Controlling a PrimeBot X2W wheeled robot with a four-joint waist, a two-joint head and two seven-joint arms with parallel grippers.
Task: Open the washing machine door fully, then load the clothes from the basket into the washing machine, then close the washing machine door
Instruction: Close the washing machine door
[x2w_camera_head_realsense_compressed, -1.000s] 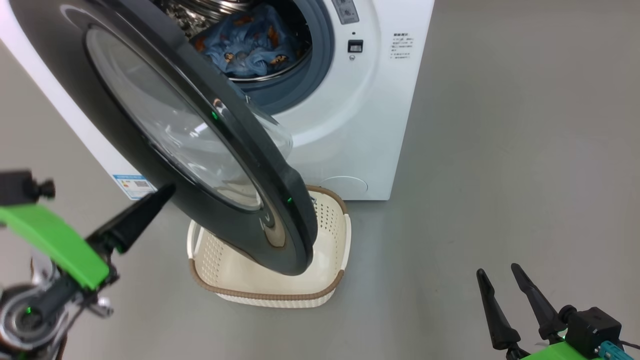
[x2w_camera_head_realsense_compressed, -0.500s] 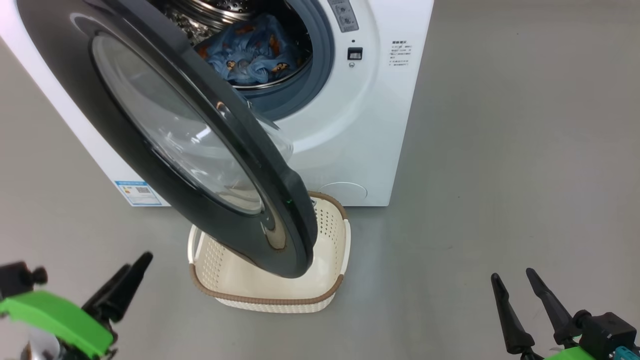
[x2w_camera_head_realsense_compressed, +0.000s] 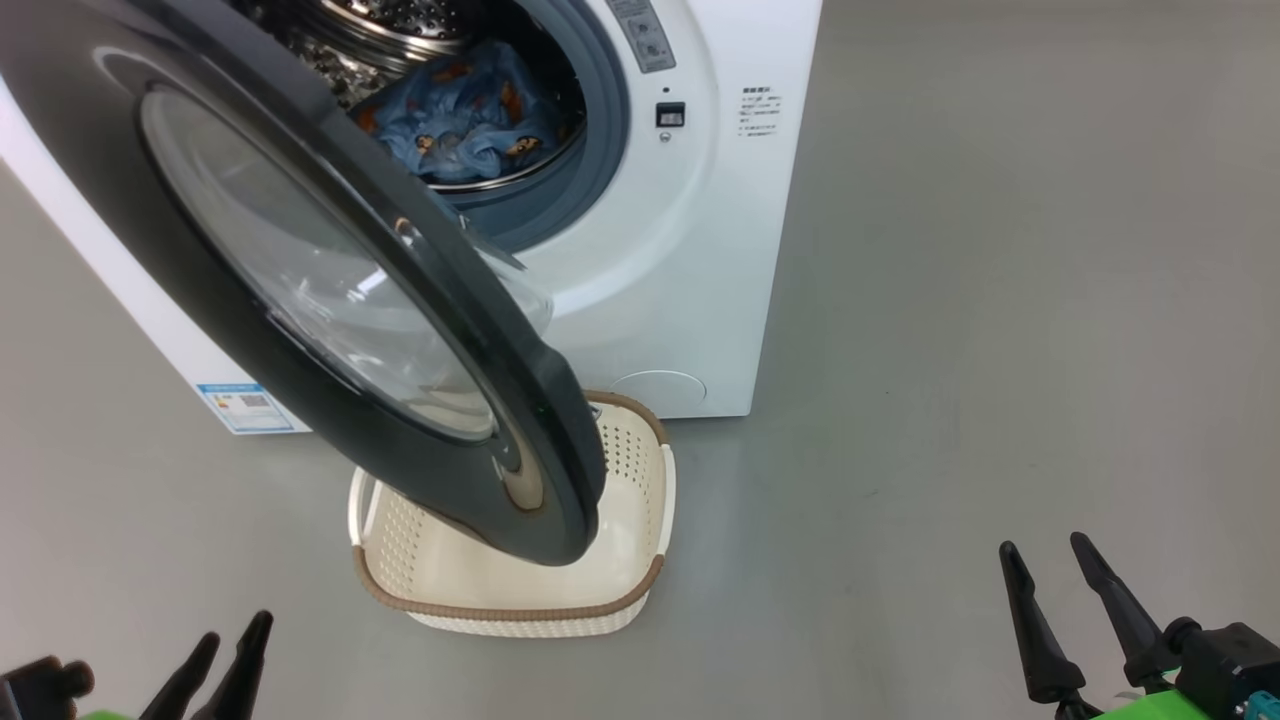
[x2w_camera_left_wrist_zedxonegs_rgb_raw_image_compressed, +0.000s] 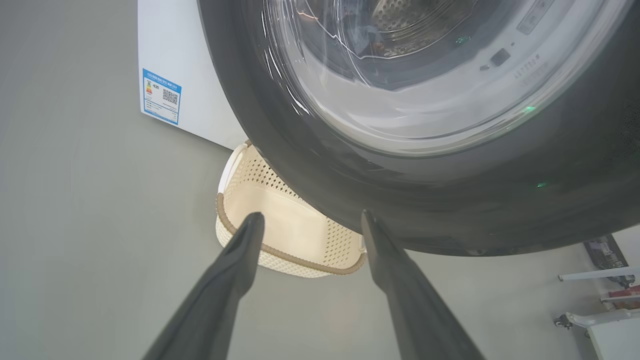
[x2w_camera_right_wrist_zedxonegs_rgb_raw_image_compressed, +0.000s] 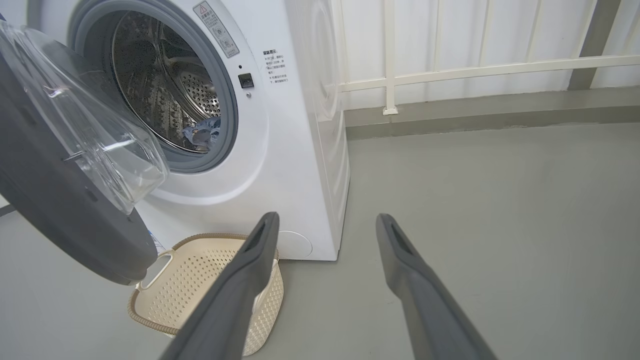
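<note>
Grey floor (x2w_camera_head_realsense_compressed: 950, 300), big white boxy washing machine (x2w_camera_head_realsense_compressed: 650, 300), round black-ringed glass door (x2w_camera_head_realsense_compressed: 320, 290) half open
Blue bear-print clothes (x2w_camera_head_realsense_compressed: 460, 125) lie inside. Left fingers (x2w_camera_left_wrist_zedxonegs_rgb_raw_image_compressed: 235, 265) and right fingers (x2w_camera_right_wrist_zedxonegs_rgb_raw_image_compressed: 250, 270) are spread, empty. Push the black ring slowly till it clicks

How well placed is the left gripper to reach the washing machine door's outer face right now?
Probably yes. The left gripper is open, empty and aimed at the black ring of the washing machine door, with nothing between them. The basket sits lower, under the door's edge, off that line.
</note>
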